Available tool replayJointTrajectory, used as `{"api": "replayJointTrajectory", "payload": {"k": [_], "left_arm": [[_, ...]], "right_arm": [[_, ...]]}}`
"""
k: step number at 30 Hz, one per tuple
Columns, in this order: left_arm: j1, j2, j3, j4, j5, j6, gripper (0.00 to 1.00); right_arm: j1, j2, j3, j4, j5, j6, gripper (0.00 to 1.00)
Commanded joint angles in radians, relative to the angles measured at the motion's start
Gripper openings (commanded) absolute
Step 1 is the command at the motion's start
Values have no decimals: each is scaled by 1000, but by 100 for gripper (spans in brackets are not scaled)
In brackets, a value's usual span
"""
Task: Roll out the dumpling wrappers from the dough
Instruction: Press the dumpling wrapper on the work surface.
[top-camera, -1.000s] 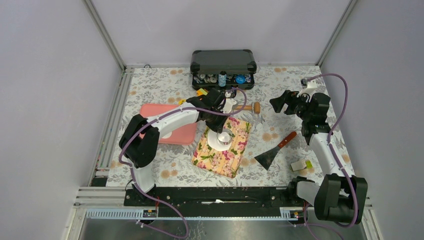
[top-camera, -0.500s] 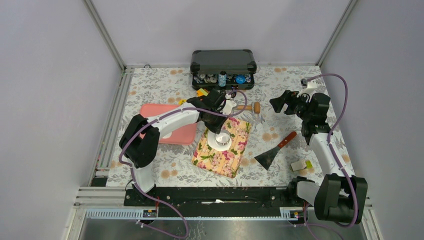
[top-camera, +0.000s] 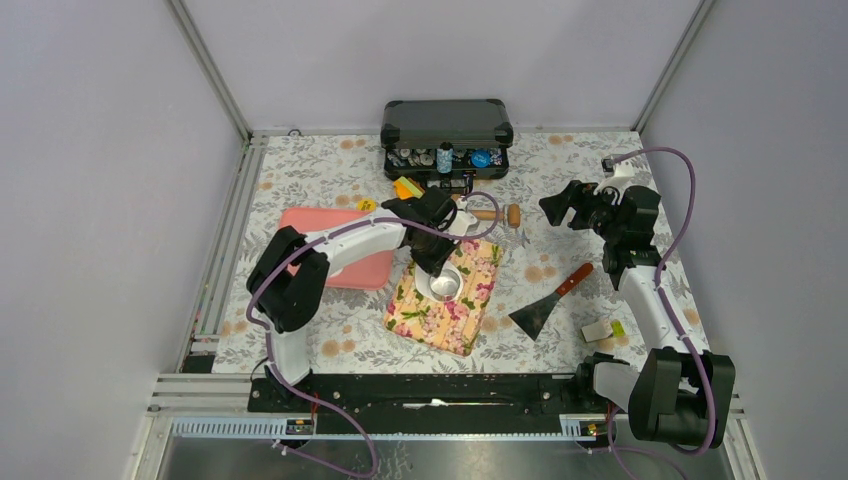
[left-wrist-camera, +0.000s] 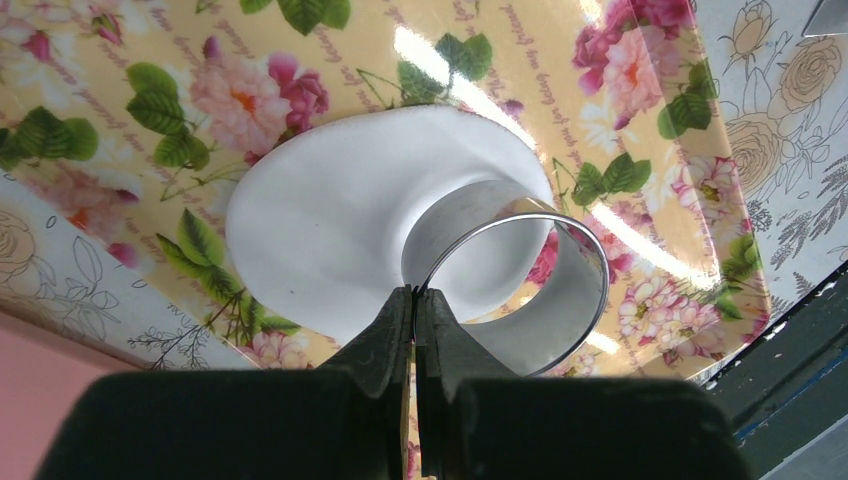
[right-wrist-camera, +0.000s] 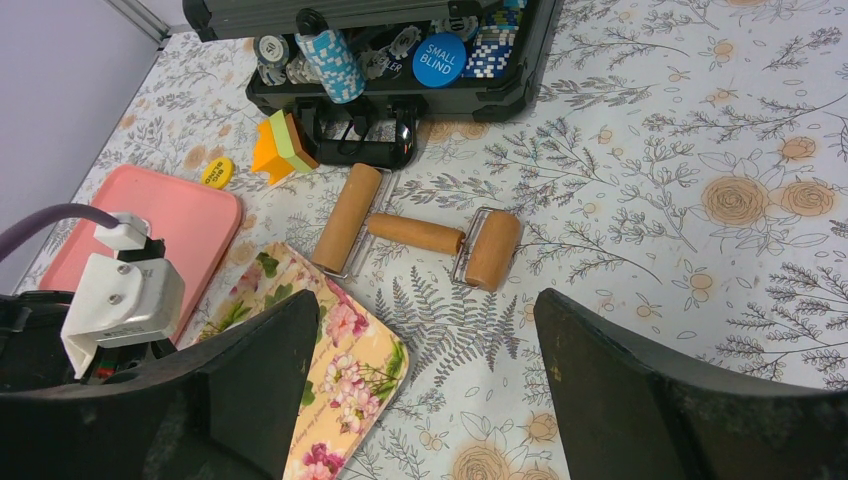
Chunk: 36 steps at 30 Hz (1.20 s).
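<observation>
Top external, left wrist and right wrist views of the table (top-camera: 560, 160). The left gripper (left-wrist-camera: 413, 300) reached down over the floral board (left-wrist-camera: 150, 100), its fingers pressed together and pinching the thin rim of a silver ring cutter (left-wrist-camera: 580, 290); the cutter stood upright on the dough (left-wrist-camera: 320, 220), set toward one side of it rather than at its centre. The dough was flattened to a white round sheet; it lay on the far half of the board, well within the board's edges; whether the ring had cut through it could not be told. The board lay near the middle of the table, between the pink tray (right-wrist-camera: 190, 215) toward the left edge and the scraper (top-camera: 548, 300) toward the right edge.

The right gripper (right-wrist-camera: 425, 310) hung above the far right part of the table, its fingers spread wide and holding nothing. A wooden roller (right-wrist-camera: 420, 235) lay on the table just beyond the board's far end; a black case (top-camera: 446, 123) stood open at the far edge; an orange-and-green block (right-wrist-camera: 280, 145) and a small yellow disc (right-wrist-camera: 216, 172) lay between the case and the tray; a white-and-green block (top-camera: 602, 329) lay near the right edge, on the near side of the scraper.
</observation>
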Motion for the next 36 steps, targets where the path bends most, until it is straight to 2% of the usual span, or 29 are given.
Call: {"api": "replayJointTrajectory", "payload": {"k": [1,36], "left_arm": [[-9,2,26,33,3,0,0],[-9,31,22,64,-27,-12,0]], "right_arm": [[-5,-17,0,43,-29,4,86],[-10,-16,-1,43,-43,18,86]]}}
